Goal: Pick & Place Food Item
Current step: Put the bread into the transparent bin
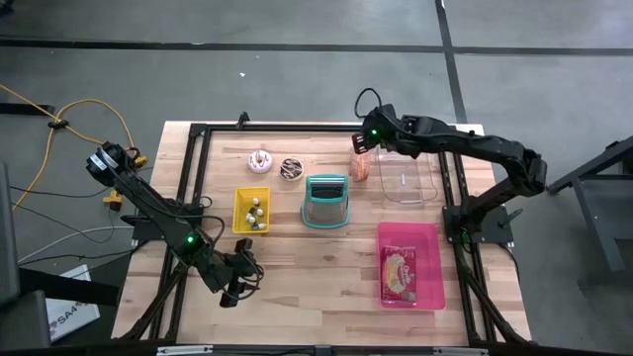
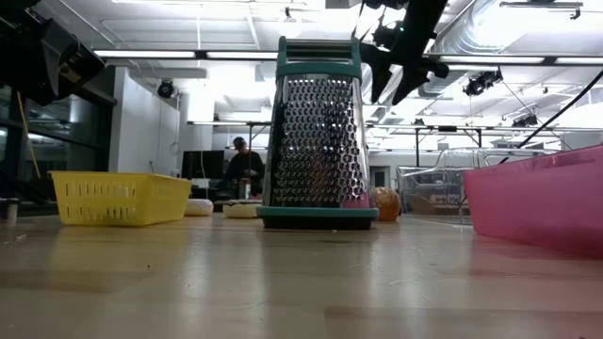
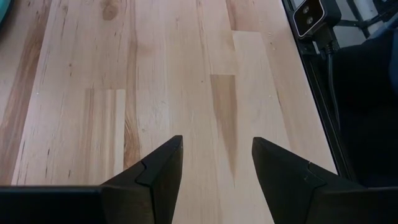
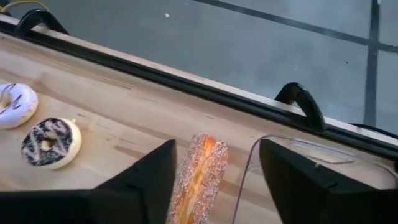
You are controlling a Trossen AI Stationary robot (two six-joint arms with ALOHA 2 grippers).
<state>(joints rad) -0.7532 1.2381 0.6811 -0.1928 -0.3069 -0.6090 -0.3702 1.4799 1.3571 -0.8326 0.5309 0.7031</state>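
A sugar-coated churro [image 4: 199, 177] lies on the table against the left wall of a clear plastic container [image 1: 406, 181]; in the high view the churro [image 1: 362, 166] sits at the far middle. My right gripper [image 4: 217, 144] hangs open well above it, one finger to each side of it in the wrist view and none touching; the low view shows that gripper [image 2: 394, 80] high over the table. My left gripper [image 3: 217, 140] waits open over bare wood near the front left [image 1: 237, 282].
A teal-framed grater [image 1: 326, 201] stands mid-table. A yellow basket [image 1: 251, 210] sits to its left. Two donuts [image 1: 261, 159] [image 1: 291, 169] lie at the far side. A pink tray [image 1: 433, 259] with a food packet is at the front right. A black frame rims the table.
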